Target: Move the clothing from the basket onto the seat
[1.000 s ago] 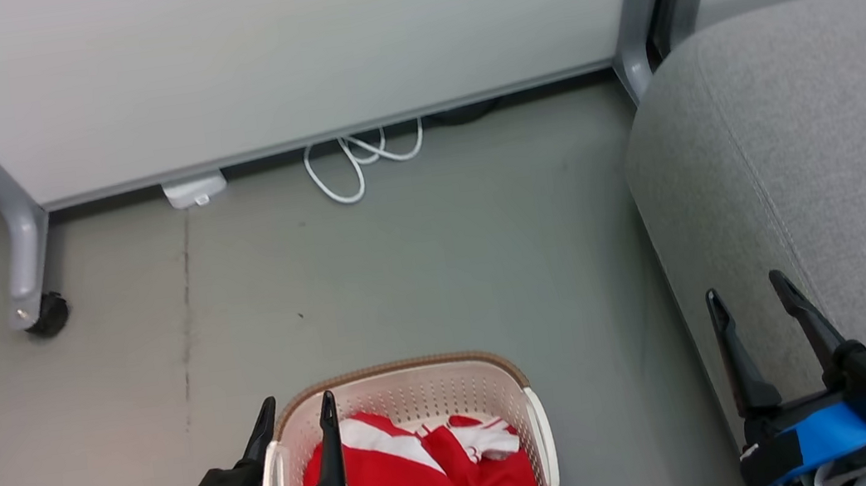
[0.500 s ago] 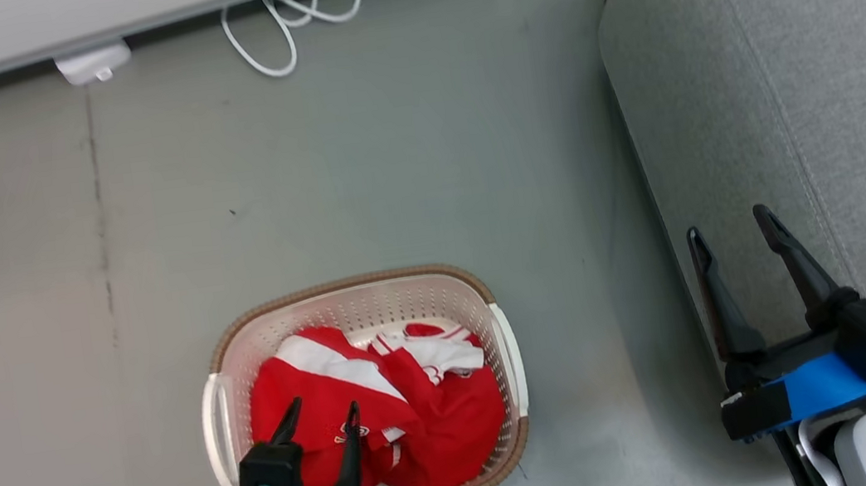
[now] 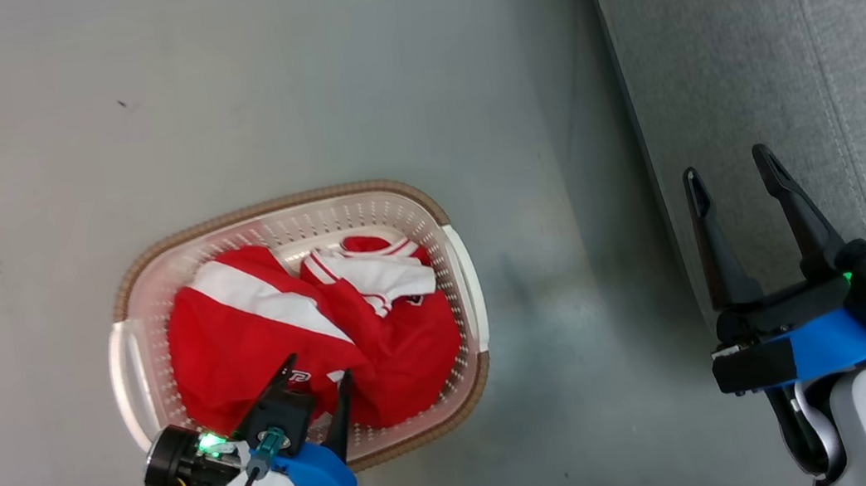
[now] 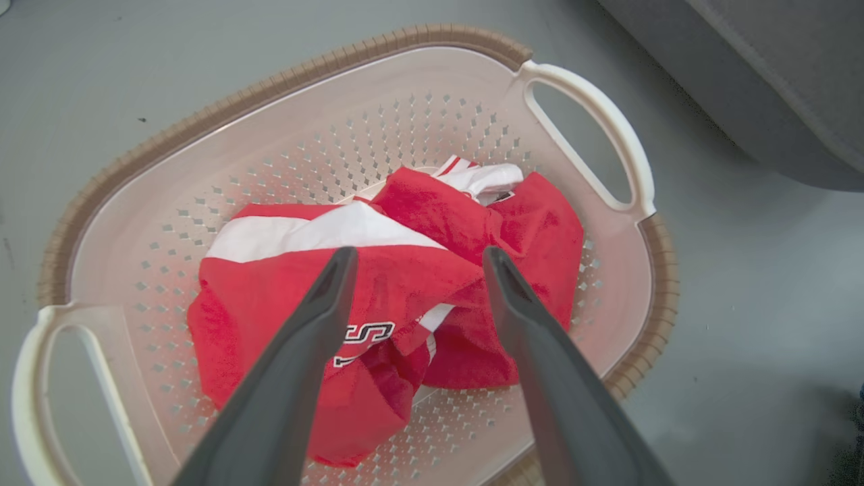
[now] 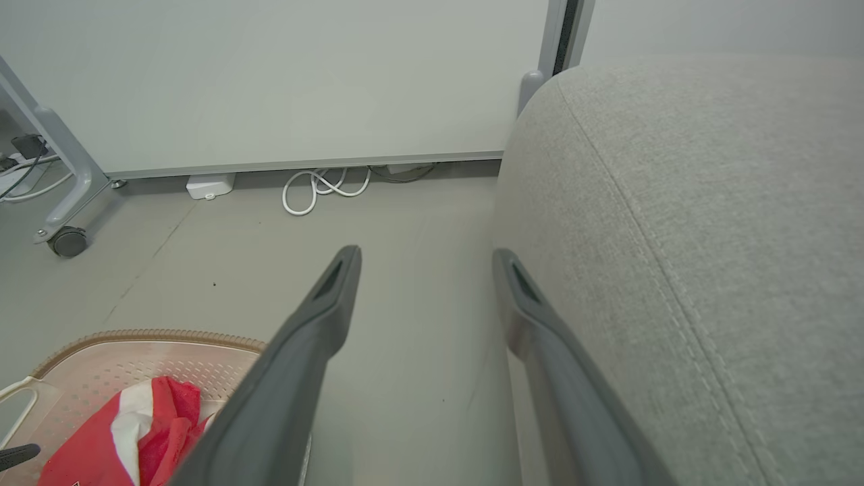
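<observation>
L fingers (image 4: pixel 317 317) now lower over clothing (image 3: pixel 244 335) in basket (image 3: pixel 363 217); they & R fingers (image 3: pixel 715 239) wide, empty.

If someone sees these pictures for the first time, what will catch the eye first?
The bright red clothing with white stripes stands out first, bunched inside the cream basket on the grey floor. The left tool is open over it, fingers pointing at the fabric. The right tool is open over the edge of the large grey seat on the right.

White cable (image 5: pixel 324 187) below partition panel (image 5: pixel 270 81)
</observation>
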